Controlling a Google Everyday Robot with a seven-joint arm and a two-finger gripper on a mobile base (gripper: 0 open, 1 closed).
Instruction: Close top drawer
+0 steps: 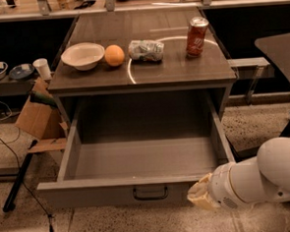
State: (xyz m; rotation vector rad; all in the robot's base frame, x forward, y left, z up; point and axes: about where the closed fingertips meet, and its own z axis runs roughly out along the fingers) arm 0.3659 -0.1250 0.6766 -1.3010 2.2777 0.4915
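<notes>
The top drawer (143, 160) is a wide grey drawer pulled far out of the cabinet, and its box is empty. Its flat front panel (90, 194) faces me, with a small dark loop handle (150, 193) at the centre. My gripper (198, 195) is at the end of the white arm (264, 177) coming in from the lower right. It sits against the right end of the drawer's front panel, right of the handle. Its pale fingers and the white wrist behind them show.
On the cabinet top (181, 71) stand a white bowl (82, 55), an orange (114, 55), a crumpled bag (146, 50) and a red can (197, 36). A cardboard box (36, 117) and cables (4, 141) lie at the left. A dark table (281, 50) stands at the right.
</notes>
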